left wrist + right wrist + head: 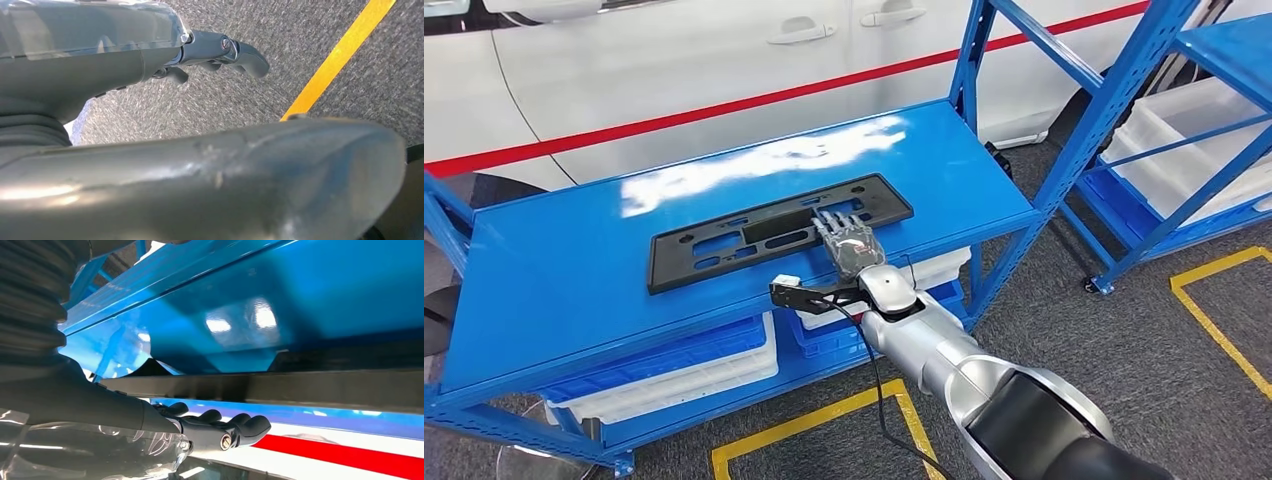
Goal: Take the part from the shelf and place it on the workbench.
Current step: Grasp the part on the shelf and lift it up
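Right hand (849, 243) hovers just above black part (724, 243).

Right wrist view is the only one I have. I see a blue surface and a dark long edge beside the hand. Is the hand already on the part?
Observer: In the head view the right hand reaches over the right part of the long black plastic plate with cut-outs, fingers stretched and apart, not closed around it.
Operator: Where does this plate lie?
Observer: Flat on the top of the blue metal rack, close to its front edge.
Operator: And the other hand?
Observer: The left hand hangs above the grey carpet floor near a yellow floor line, holding nothing.
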You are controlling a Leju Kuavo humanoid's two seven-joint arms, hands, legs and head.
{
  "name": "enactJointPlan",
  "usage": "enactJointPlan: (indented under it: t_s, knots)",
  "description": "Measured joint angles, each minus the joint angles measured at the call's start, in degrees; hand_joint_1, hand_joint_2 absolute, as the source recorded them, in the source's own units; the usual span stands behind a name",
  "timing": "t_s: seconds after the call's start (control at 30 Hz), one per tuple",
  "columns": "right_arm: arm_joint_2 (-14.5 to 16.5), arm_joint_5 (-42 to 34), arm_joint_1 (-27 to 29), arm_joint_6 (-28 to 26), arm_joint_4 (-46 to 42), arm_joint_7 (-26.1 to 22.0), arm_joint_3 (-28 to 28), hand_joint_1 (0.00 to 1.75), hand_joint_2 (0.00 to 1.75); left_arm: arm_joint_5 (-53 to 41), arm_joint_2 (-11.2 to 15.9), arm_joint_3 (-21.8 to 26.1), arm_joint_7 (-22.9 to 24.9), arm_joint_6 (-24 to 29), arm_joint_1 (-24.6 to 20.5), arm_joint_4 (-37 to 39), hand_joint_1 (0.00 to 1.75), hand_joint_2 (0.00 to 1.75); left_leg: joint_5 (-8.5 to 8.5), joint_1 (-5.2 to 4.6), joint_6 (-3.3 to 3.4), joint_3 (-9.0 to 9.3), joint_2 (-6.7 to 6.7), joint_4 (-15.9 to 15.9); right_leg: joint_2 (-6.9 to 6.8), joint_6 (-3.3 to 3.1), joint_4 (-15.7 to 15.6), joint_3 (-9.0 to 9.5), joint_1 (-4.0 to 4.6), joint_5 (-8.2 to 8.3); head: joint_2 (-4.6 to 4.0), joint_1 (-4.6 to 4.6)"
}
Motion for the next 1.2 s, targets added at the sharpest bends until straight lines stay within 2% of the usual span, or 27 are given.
enactJointPlan:
  t_s: [0.07, 0.13, 0.17, 0.2, 0.23, 0.3, 0.33, 0.37, 0.4, 0.5, 0.57, 0.67, 0.7, 0.73, 0.77, 0.8, 0.83, 0.9, 0.93, 1.03, 1.07, 1.2]
  knots:
    - [-0.17, 0.0, 0.05, -0.07, 0.02, 0.01, -0.01, 0.0, 1.75, 0.0, 0.01, 0.0, 0.0, 0.0, 0.0, 0.0, 0.0, 0.0, 0.02, 0.21, 0.42, 0.66, 0.08, -0.23, -0.07, 0.26, 4.1, -2.14, -0.07, -2.31, 0.0, 0.03]
    - [-0.38, 0.0, 0.32, -0.11, 0.07, 0.01, -0.01, 0.0, 1.75, 0.0, 0.03, 0.0, 0.0, 0.0, 0.02, 0.0, 0.0, 0.0, -0.08, 0.22, 0.53, 0.77, 0.08, -0.2, -0.12, 0.42, 10.99, -5.9, -0.22, -5.54, 0.0, 0.05]
    - [-0.49, 0.0, 0.56, -0.11, 0.1, 0.01, -0.01, 0.0, 1.75, -0.01, 0.03, 0.0, 0.0, 0.0, 0.06, 0.0, 0.0, 0.0, -0.19, 0.24, 0.48, 0.84, 0.06, -0.17, -0.16, 0.52, 13.54, -7.48, -0.34, -6.31, 0.0, 0.04]
    - [-0.6, 0.0, 0.77, -0.11, 0.14, 0.02, -0.01, 0.0, 1.75, -0.02, 0.03, 0.0, 0.0, 0.0, 0.1, 0.0, 0.0, 0.0, -0.36, 0.27, 0.38, 0.98, 0.03, -0.14, -0.22, 0.61, 14.3, -8.22, -0.45, -6.07, 0.0, 0.05]
    - [-0.68, 0.0, 0.91, -0.11, 0.16, 0.02, -0.01, 0.0, 1.75, -0.03, 0.02, 0.0, 0.0, 0.0, 0.14, 0.0, 0.0, 0.0, -0.6, 0.34, 0.19, 1.24, -0.01, -0.09, -0.28, 0.67, 12.94, -7.88, -0.56, -4.73, 0.0, 0.04]
    - [-0.74, 0.02, 0.96, -0.11, 0.18, 0.02, -0.01, 0.0, 1.75, -0.06, 0.02, 0.0, 0.0, 0.0, 0.16, 0.0, 0.0, 0.0, -1.33, 0.52, -0.35, 2.08, -0.02, -0.01, -0.43, 0.66, 5.64, -4.67, -0.63, -0.44, 0.0, 0.05]
    - [-0.77, 0.04, 0.93, -0.11, 0.19, 0.02, -0.01, 0.0, 1.75, -0.07, 0.02, 0.0, 0.0, 0.0, 0.11, 0.0, 0.0, 0.0, -1.66, 0.56, -0.7, 2.41, 0.0, 0.05, -0.48, 0.51, 2.06, -3.18, -0.5, 0.73, 0.0, 0.04]
    - [-0.77, 0.06, 0.89, -0.13, 0.18, 0.01, 0.0, 0.0, 1.75, -0.07, 0.03, 0.0, 0.0, 0.0, 0.05, 0.0, 0.0, 0.0, -1.92, 0.58, -1.08, 2.57, 0.04, 0.02, -0.51, 0.14, -0.2, -2.18, -0.35, 1.41, 0.0, 0.07]
    - [-0.78, 0.08, 0.88, -0.14, 0.18, -0.02, 0.01, 0.0, 1.75, -0.08, 0.03, 0.0, 0.01, 0.0, 0.0, 0.0, 0.0, 0.0, -2.1, 0.59, -1.46, 2.69, 0.07, 0.06, -0.47, -0.3, -1.16, -1.85, -0.17, 1.24, 0.0, 0.09]
    - [-0.57, 0.15, 1.02, -0.13, 0.11, -0.16, 0.02, 0.0, 1.75, -0.08, 0.1, 0.0, 0.14, 0.01, -0.1, 0.0, 0.0, 0.0, -2.36, 0.68, -2.42, 2.89, 0.1, 0.79, -0.34, -1.6, -1.77, -1.0, -0.06, 0.89, 0.0, 0.14]
    - [-0.34, 0.24, 1.21, -0.04, 0.1, -0.22, 0.03, 0.0, 1.75, -0.08, 0.17, 0.0, 0.31, 0.02, -0.14, 0.0, 0.0, 0.0, -3.55, 0.86, -2.96, 0.97, 0.11, 4.71, -0.45, -2.17, -2.17, -0.09, -0.24, 0.61, 0.0, 0.1]
    - [-0.25, 0.41, 1.49, 0.06, 0.13, -0.21, 0.04, 0.0, 1.75, -0.08, 0.17, 0.0, 0.37, 0.02, -0.15, 0.0, 0.0, 0.0, -7.77, 1.22, -3.65, -5.15, 0.12, 14.74, -0.58, -2.68, -2.24, 0.27, -0.2, 0.21, 0.0, 0.07]
    - [-0.24, 0.52, 1.53, 0.1, 0.13, -0.21, 0.05, 0.0, 1.75, -0.08, 0.18, 0.0, 0.4, 0.02, -0.11, 0.0, 0.0, 0.0, -8.11, 1.32, -3.81, -6.36, 0.12, 16.08, -0.59, -2.71, -2.18, 0.31, -0.2, 0.12, 0.0, 0.07]
    - [-0.22, 0.69, 1.53, 0.22, 0.12, -0.22, 0.06, 0.0, 1.75, -0.09, 0.2, 0.0, 0.45, 0.02, -0.08, 0.0, 0.0, 0.0, -7.32, 1.43, -3.95, -6.58, 0.12, 15.46, -0.58, -2.67, -2.08, 0.35, -0.23, 0.04, 0.0, 0.07]
    - [-0.16, 0.88, 1.43, 0.42, 0.1, -0.24, 0.07, 0.0, 1.75, -0.09, 0.22, 0.0, 0.54, 0.02, -0.04, 0.0, 0.0, 0.0, -5.49, 1.54, -4.04, -5.7, 0.13, 12.79, -0.58, -2.56, -1.92, 0.39, -0.28, -0.05, 0.0, 0.07]
    - [-0.05, 1.05, 1.22, 0.75, 0.04, -0.3, 0.08, 0.0, 1.75, -0.09, 0.26, 0.0, 0.66, 0.02, -0.02, 0.0, 0.0, 0.0, -3.17, 1.69, -4.11, -4.06, 0.14, 8.82, -0.57, -2.4, -1.7, 0.38, -0.34, -0.14, 0.0, 0.06]
    - [0.15, 1.19, 0.92, 1.29, -0.03, -0.35, 0.08, 0.0, 1.75, -0.09, 0.29, -0.01, 0.78, 0.02, -0.02, 0.0, 0.0, 0.0, -1.74, 1.72, -4.05, -2.66, 0.17, 5.24, -0.54, -2.17, -1.43, 0.34, -0.34, -0.2, 0.0, 0.06]
    - [0.73, 1.31, 0.1, 2.68, -0.28, -0.41, 0.09, 0.0, 1.75, -0.09, 0.32, -0.03, 0.94, 0.02, -0.05, 0.0, 0.0, 0.0, -0.64, 1.55, -3.52, -1.3, 0.2, 1.38, -0.35, -1.5, -1.09, -0.01, -0.25, -0.2, 0.0, 0.09]
    - [1.03, 1.31, -0.27, 3.36, -0.44, -0.37, 0.1, 0.0, 1.75, -0.09, 0.31, -0.05, 0.97, 0.02, -0.01, 0.0, 0.0, 0.0, -0.63, 1.49, -3.28, -1.42, 0.23, 1.2, -0.17, -1.3, -0.99, -0.19, -0.09, -0.27, 0.0, 0.13]
    - [1.51, 1.29, -0.79, 4.38, -0.85, -0.18, 0.14, 0.0, 1.75, -0.09, 0.3, -0.11, 1.01, 0.03, 0.07, 0.0, 0.0, 0.0, 0.71, 1.53, -3.05, -1.49, 0.45, 1.07, 0.31, -2.41, -1.06, -0.59, 0.13, 0.03, 0.0, 0.21]
    - [1.53, 1.28, -0.82, 4.45, -0.92, -0.12, 0.15, 0.0, 1.75, -0.09, 0.31, -0.13, 1.01, 0.04, 0.03, 0.0, 0.0, 0.0, 0.74, 1.44, -2.93, -1.58, 0.57, 1.08, 0.41, -2.51, -1.24, -0.64, 0.07, 0.33, 0.0, 0.21]
    - [1.54, 1.27, -0.89, 4.47, -1.21, -0.07, 0.16, 0.0, 1.75, -0.09, 0.32, -0.28, 1.01, 0.07, -0.14, 0.0, 0.0, 0.0, 0.87, 1.31, -2.53, -1.84, 0.86, 1.09, 0.65, -0.8, -1.91, -0.65, -0.05, 0.87, 0.0, 0.21]
